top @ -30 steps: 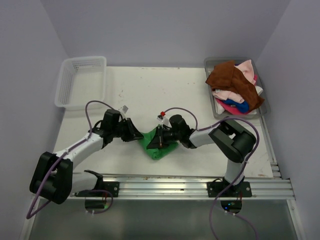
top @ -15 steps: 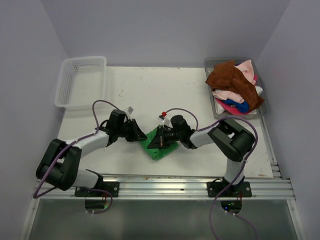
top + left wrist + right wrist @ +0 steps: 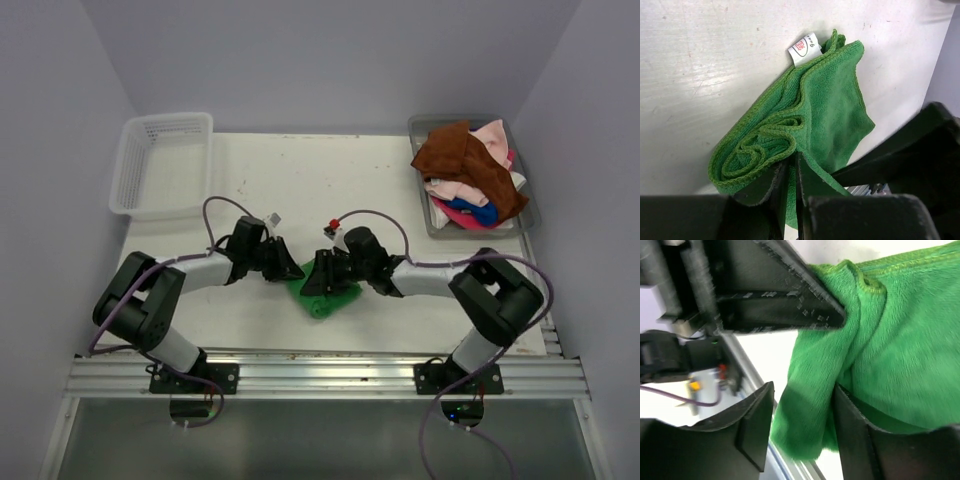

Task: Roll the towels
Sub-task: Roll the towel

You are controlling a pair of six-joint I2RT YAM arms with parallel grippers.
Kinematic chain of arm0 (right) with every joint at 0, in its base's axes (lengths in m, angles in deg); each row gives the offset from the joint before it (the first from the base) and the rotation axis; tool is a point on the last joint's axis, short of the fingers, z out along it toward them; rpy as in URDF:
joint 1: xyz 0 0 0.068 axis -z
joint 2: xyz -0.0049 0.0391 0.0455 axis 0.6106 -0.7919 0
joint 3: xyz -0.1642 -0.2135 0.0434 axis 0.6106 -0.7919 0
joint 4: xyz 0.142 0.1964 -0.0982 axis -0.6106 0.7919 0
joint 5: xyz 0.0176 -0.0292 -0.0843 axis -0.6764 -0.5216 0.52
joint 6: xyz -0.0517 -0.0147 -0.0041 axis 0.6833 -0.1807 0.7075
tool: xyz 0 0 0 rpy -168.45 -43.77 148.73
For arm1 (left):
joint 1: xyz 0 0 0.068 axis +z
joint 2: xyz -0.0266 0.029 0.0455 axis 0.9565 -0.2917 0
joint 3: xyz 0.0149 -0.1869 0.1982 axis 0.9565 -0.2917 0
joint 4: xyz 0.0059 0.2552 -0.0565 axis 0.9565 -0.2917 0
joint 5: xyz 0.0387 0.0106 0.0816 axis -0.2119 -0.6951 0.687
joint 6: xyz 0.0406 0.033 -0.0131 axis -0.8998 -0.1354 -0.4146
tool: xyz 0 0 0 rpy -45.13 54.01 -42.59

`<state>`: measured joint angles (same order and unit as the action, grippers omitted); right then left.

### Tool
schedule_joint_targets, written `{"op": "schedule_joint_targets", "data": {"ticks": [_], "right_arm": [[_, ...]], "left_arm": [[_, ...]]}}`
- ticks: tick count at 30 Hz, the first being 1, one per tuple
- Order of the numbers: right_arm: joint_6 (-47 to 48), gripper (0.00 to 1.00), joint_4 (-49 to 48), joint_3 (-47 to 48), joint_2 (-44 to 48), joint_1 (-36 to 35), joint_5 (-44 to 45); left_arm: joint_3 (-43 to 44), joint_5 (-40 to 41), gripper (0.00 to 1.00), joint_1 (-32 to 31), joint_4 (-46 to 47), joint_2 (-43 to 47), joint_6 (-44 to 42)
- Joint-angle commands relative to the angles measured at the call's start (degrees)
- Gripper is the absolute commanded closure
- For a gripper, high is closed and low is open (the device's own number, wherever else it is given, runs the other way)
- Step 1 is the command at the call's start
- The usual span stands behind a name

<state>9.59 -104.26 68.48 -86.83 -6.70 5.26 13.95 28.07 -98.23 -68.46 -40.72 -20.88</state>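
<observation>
From above, the left claw [image 3: 291, 270] and the right claw [image 3: 322, 276] meet tip to tip low over the bench [image 3: 350, 190]. The green towel [image 3: 332, 298] lies bunched just below and between them. Well beyond the right claw, the other towels [image 3: 468, 172] are heaped in a grey tray [image 3: 416, 128]. Well beyond the left claw stands a white basket [image 3: 165, 160].

In the left wrist view, the left claw's fingers [image 3: 774, 182] are drawn almost together, with only a slit between them. Their tips press against the towel where its rolled end coils, just ahead and to one side. More cloth spreads ahead on the other side, up to a white label [image 3: 805, 49] at the far corner. Whether any cloth is caught in the slit cannot be told.

In the right wrist view, the right claw's fingers [image 3: 756, 426] stand moderately apart, and a thick fold of the green towel fills the gap, loose between them. The left claw's black finger lies across the cloth just ahead.
</observation>
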Motion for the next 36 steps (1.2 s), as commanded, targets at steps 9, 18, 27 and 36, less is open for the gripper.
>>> {"op": "schedule_joint_targets", "data": {"ticks": [9, 18, 27, 36], "right_arm": [[21.72, 0.73, 37.61, 13.03, 14.82, -17.95, 42.95], [26.29, 0.8, 38.23, 20.24, 7.71, -23.51, 47.02], [26.39, 0.85, 39.28, 20.16, 2.78, -22.9, 51.05], [20.41, 0.9, 36.22, 13.57, 1.28, -22.64, 50.97]], "left_arm": [[1.52, 3.05, 0.86, -0.83, -7.48, -4.31, -5.41], [1.34, 2.61, 0.86, -1.09, -7.48, -4.04, -5.32], [1.78, 2.35, 0.86, -1.18, -8.18, -3.08, -5.67], [3.72, 2.35, 0.85, -1.7, -9.32, -2.29, -5.85]]}}
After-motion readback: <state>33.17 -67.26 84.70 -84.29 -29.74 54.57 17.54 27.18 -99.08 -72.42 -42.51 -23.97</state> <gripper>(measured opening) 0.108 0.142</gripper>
